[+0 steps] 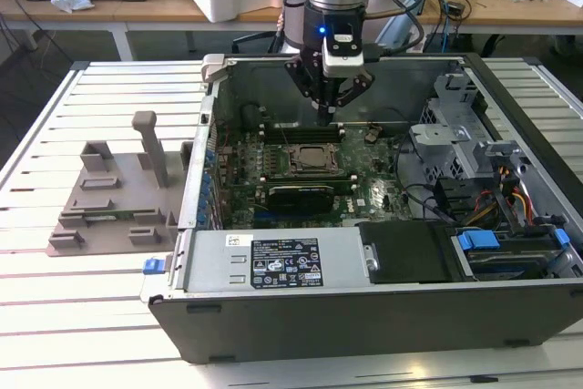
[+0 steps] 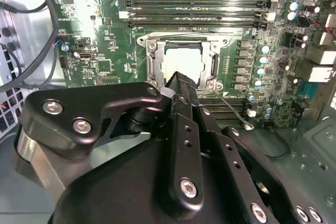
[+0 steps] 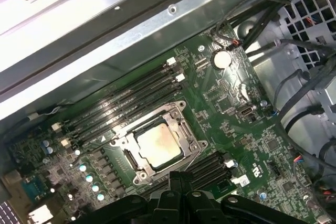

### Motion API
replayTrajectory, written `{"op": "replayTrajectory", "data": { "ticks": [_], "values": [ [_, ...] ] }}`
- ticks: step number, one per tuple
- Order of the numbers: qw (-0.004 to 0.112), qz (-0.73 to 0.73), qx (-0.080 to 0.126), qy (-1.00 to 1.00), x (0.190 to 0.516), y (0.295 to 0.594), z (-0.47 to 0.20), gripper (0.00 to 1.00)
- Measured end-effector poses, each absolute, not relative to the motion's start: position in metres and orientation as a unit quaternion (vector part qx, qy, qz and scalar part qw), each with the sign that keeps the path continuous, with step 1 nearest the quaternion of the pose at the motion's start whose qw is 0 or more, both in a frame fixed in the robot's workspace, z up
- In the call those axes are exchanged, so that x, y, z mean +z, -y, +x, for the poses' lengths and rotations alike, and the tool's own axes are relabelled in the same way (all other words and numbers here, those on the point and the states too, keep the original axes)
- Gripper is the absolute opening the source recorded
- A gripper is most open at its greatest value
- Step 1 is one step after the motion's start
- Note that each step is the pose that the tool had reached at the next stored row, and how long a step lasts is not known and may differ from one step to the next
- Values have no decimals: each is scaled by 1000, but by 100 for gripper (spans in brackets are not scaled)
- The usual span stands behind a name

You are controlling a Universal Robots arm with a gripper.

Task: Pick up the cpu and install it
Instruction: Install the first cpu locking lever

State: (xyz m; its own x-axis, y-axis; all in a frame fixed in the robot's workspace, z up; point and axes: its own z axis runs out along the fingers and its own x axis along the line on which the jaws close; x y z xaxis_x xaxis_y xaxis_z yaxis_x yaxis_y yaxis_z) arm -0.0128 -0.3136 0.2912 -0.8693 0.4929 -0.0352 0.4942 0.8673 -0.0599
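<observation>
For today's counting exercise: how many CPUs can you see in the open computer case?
1. The cpu sits in the motherboard socket, with the gripper above it. None visible elsewhere.

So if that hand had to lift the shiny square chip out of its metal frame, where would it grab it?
Probably from straight above, by two opposite edges. The flat silver-grey square chip lies level in the metal socket frame, whose rim hugs its sides, so only the top face and thin edges are exposed. The hand hangs above it.

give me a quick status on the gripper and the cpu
Gripper above the open computer case, fingers together, holding nothing. Cpu lying flat in the motherboard socket, its frame open. Nothing between gripper and cpu.
</observation>
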Motion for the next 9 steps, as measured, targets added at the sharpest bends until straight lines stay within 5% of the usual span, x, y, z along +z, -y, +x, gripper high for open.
{"op": "replayTrajectory", "data": {
  "ticks": [9],
  "values": [
    [11, 216, -33, -976, 291, 314, -13, 11]
  ]
}}
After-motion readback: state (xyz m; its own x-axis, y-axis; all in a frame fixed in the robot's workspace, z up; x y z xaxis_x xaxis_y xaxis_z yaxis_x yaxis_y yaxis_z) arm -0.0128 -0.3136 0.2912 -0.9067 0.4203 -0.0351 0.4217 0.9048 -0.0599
